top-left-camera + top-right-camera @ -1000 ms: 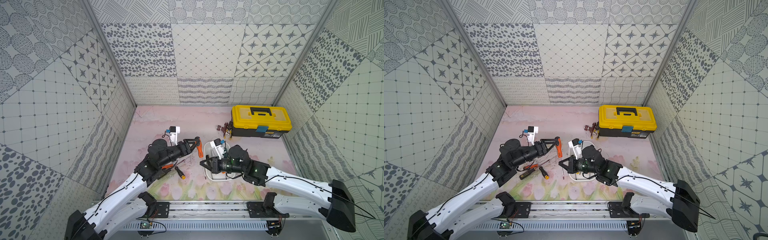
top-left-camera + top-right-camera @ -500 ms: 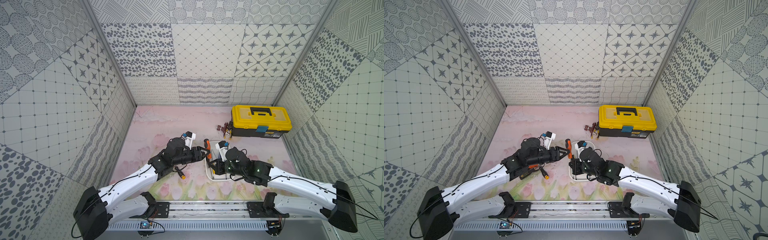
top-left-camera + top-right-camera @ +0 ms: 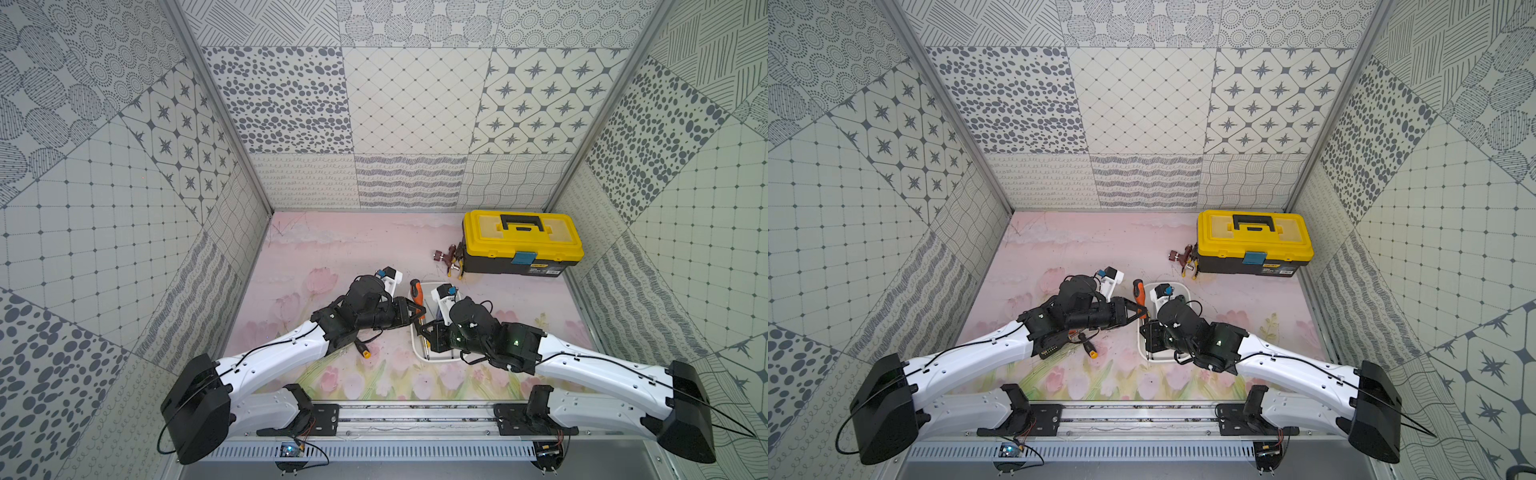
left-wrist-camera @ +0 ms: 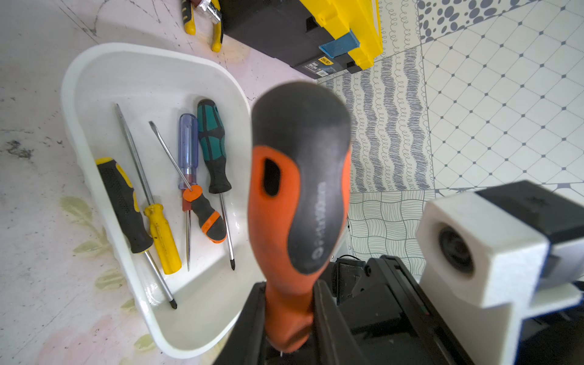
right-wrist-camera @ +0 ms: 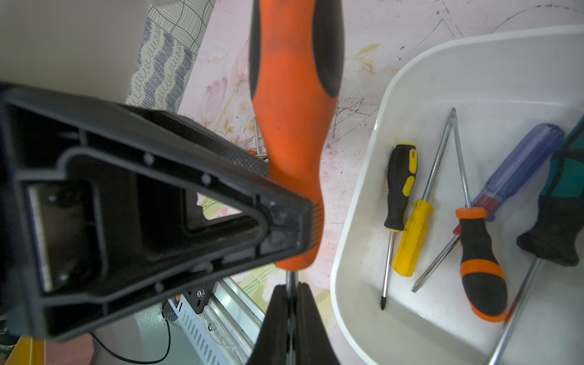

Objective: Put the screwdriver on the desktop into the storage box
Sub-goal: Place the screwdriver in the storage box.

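Jointly gripping the screwdriver (image 3: 416, 295) at storage box (image 4: 148, 50) left edge: left gripper (image 4: 290, 297) clamped on orange handle, right gripper (image 5: 291, 289) pinching shaft.

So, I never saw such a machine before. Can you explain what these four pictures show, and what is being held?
Two white robot arms with black two-fingered grippers reach over a pink flowered desktop. Two pictures look down from above; two come from cameras on the wrists. The left gripper is closed on the handle of a large orange-and-black screwdriver, and the right gripper pinches its metal shaft, close to a shallow white plastic storage box holding five smaller screwdrivers. A yellow-lidded black toolbox stands at the back.
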Controlling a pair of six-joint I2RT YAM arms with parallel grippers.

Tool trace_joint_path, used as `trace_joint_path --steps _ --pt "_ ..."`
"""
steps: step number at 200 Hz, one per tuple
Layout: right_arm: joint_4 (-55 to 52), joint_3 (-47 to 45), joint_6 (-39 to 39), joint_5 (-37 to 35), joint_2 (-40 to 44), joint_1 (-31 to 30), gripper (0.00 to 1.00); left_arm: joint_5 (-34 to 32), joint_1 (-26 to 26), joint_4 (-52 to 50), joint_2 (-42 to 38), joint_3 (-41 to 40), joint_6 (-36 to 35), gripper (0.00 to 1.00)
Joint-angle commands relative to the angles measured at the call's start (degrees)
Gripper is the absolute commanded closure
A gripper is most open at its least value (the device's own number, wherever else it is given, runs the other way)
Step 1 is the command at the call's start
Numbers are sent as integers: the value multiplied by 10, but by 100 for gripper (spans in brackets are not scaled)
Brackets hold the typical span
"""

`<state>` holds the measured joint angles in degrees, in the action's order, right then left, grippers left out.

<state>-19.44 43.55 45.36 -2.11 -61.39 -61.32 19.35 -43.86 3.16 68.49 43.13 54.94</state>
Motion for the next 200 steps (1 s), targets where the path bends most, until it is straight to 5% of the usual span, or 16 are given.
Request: trace_joint_path --steps 1,25,57,100,145,200 --pt "35 13 -12 0 23 -5 100 -27 -4 -7 -12 0 -5 100" --pt "52 -7 -2 24 44 10 51 -44 -4 19 -32 -22 8 100" --pt "119 -58 32 148 59 66 33 -30 5 69 -61 -49 21 100" --pt "232 -104 64 266 52 88 38 -9 21 160 -104 -95 53 100" --pt "249 -116 71 270 57 88 64 -5 37 191 -125 -119 74 100" --pt "230 -102 66 259 36 88 76 9 44 236 -119 -133 99 100"
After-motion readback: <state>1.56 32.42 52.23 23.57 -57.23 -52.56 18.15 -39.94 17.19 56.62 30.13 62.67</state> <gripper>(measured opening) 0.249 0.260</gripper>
